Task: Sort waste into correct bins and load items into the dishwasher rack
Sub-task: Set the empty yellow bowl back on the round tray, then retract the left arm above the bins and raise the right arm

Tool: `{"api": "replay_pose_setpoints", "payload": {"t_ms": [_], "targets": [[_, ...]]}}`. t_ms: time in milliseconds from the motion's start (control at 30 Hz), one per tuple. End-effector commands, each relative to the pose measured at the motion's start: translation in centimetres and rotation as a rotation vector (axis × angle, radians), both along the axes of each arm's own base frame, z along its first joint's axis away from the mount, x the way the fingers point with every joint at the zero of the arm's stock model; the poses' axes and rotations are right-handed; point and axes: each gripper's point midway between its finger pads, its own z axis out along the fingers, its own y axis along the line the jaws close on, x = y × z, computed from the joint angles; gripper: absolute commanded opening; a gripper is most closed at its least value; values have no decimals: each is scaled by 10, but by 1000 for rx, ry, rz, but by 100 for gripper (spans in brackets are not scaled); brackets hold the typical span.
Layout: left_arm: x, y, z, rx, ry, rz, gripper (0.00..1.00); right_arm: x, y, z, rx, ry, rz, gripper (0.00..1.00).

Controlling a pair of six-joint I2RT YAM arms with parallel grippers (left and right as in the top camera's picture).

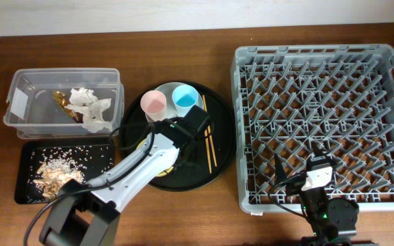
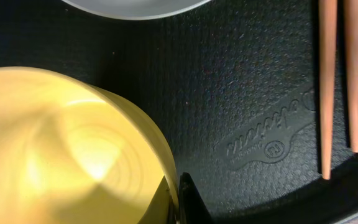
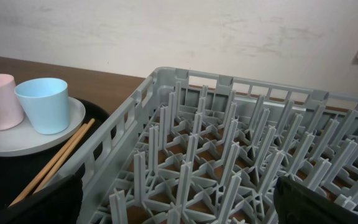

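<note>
My left gripper [image 2: 178,202] is shut on the rim of the yellow bowl [image 2: 61,149], one finger inside and one outside. The bowl sits on the round black tray [image 1: 221,154]. In the overhead view my left arm mostly hides it. The pink cup [image 1: 154,102] and light-blue cup [image 1: 185,98] stand on the grey plate [image 3: 36,140]. The wooden chopsticks [image 1: 207,140] lie beside it. My right gripper [image 3: 179,208] is open and empty above the front left of the grey rack [image 1: 323,116]. Tissue [image 1: 91,106] and wrapper [image 1: 60,98] lie in the clear tub [image 1: 19,102]. Food scraps [image 1: 57,171] lie on the flat black tray [image 1: 94,160].
The rack holds nothing among its upright pegs. The brown table shows between the round tray and the rack, and a pale wall stands behind the table.
</note>
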Motion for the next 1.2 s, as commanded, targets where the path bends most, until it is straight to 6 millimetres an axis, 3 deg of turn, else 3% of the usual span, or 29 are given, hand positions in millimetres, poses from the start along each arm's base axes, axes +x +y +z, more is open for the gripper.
{"api": "replay_pose_setpoints", "payload": {"t_ms": [0, 200, 433, 567, 600, 667, 733, 767, 800, 833, 900, 967, 1067, 1100, 1167], "targets": [[1, 2, -9, 30, 11, 12, 0, 0, -2, -3, -4, 4, -8, 98], [3, 5, -11, 53, 5, 14, 2, 0, -2, -3, -4, 4, -8, 98], [6, 3, -11, 46, -7, 14, 13, 0, -2, -3, -4, 4, -8, 98], [10, 5, -11, 38, -16, 26, 13, 0, -2, -3, -4, 4, -8, 98], [14, 8, -9, 34, -21, 42, 8, 0, -2, -3, -4, 4, -8, 98], [25, 13, 7, 14, -34, 75, 1, 0, -2, -3, -4, 4, -8, 98], [40, 22, 40, -10, -73, 111, 1, 0, -2, -3, -4, 4, -8, 98], [55, 37, 81, -43, -128, 169, 3, 0, -2, -3, -4, 4, -8, 98], [61, 47, 100, -60, -159, 202, 8, 0, -2, -3, -4, 4, -8, 98], [68, 60, 120, -85, -206, 243, 20, 0, -2, -3, -4, 4, -8, 98], [77, 94, 150, -120, -290, 341, 29, 0, -2, -3, -4, 4, -8, 98], [77, 123, 163, -168, -314, 425, 39, 0, -2, -3, -4, 4, -8, 98], [76, 174, 173, -281, -323, 587, 41, 0, -2, -3, -4, 4, -8, 99], [72, 200, 172, -321, -308, 673, 65, 0, -2, -3, -4, 3, -8, 98], [56, 231, 165, -299, -267, 778, 83, 0, -2, -3, -3, 1, -8, 98]]}}
